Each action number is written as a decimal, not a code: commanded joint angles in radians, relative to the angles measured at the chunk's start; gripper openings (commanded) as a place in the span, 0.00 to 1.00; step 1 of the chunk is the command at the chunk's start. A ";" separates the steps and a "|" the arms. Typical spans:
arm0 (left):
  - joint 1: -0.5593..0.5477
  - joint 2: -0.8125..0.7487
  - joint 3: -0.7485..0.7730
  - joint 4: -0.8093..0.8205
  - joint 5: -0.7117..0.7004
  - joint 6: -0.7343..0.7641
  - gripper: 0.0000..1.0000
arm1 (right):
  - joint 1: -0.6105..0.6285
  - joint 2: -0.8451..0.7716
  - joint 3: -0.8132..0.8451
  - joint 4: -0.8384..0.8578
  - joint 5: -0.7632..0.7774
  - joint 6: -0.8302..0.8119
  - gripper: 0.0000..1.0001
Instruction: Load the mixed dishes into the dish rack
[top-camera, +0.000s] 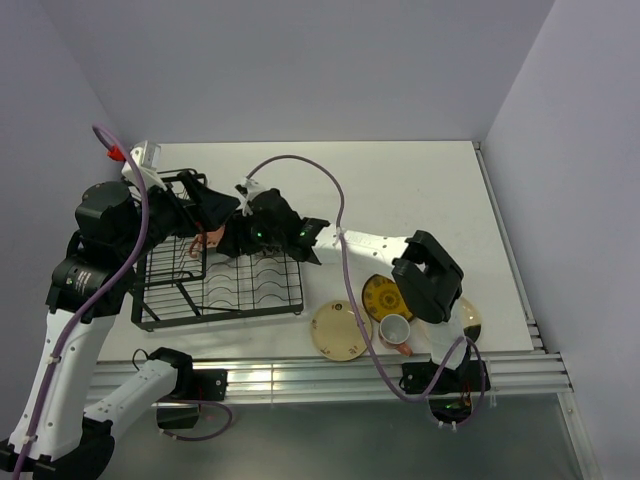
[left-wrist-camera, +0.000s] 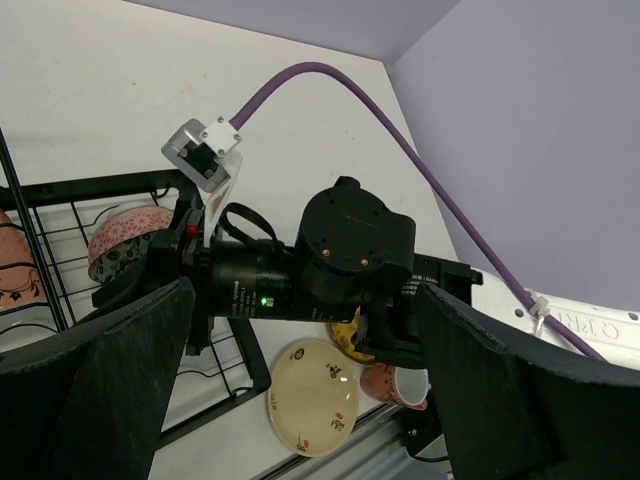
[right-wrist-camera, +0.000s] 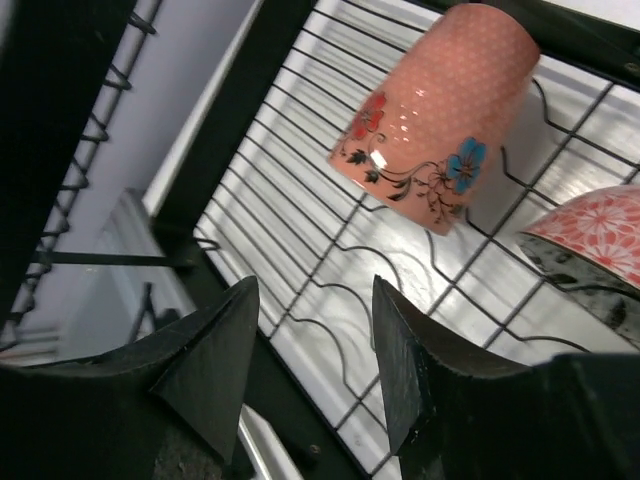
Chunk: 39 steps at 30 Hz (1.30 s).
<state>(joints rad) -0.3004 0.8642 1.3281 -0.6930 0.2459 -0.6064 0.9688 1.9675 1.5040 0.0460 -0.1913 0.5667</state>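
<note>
One pinkish mug (right-wrist-camera: 440, 130) and the small dark bowl (right-wrist-camera: 590, 240) are in the dish rack (top-camera: 215, 290), but a cream plate (top-camera: 340, 330), a second cream plate (top-camera: 467, 318), the mustard plate (top-camera: 383, 296) and the other mug (top-camera: 395, 330) wait at the top view's lower right, so we'd call it a third done. In the right wrist view the racked mug sits upper right, apart from the right gripper (right-wrist-camera: 315, 285), whose fingers are parted and empty at bottom centre. The left gripper (left-wrist-camera: 305, 290) is spread wide too, holding nothing.

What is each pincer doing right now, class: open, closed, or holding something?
Left pincer: open, holding nothing.
Right pincer: open, holding nothing.
</note>
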 joint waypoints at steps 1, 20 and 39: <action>0.003 -0.017 0.003 0.047 0.004 -0.001 0.98 | -0.010 -0.037 -0.071 0.162 -0.071 0.152 0.57; 0.003 -0.039 0.060 0.015 -0.086 -0.095 0.98 | 0.153 0.030 -0.260 0.700 0.469 0.791 0.78; 0.003 -0.103 0.097 -0.005 -0.076 -0.223 0.96 | 0.214 0.203 -0.128 0.696 0.811 1.025 0.64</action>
<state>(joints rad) -0.3004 0.7700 1.4288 -0.7235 0.1745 -0.7891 1.1694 2.1494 1.3205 0.7345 0.5072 1.5349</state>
